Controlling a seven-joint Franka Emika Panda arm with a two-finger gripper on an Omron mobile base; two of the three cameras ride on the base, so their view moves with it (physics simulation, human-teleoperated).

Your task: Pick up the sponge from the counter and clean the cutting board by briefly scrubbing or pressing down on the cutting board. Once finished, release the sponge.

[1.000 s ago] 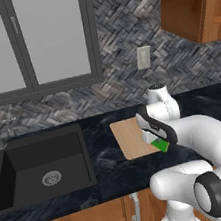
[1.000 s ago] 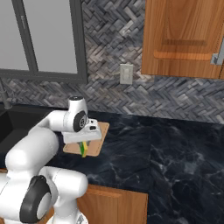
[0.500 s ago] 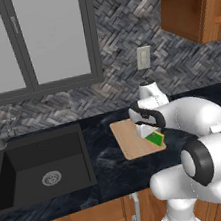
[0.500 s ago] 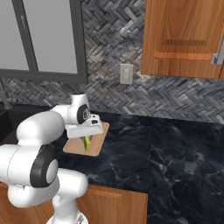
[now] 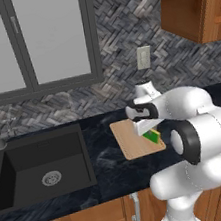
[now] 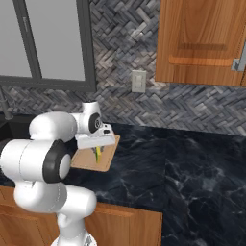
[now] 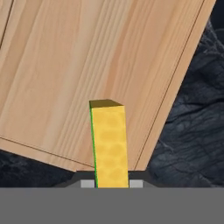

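Hand view showed the sponge (image 7: 109, 144), yellow face with a thin green edge, standing on end, clamped in the gripper (image 7: 112, 183) over the tan, grained board (image 7: 87, 65) near its edge beside the counter (image 7: 192, 131).

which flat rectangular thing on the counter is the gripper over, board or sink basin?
The cutting board, the tan wooden rectangle right of the black sink basin. The gripper is above it, shut on the green and yellow sponge; the basin sits off to the side.
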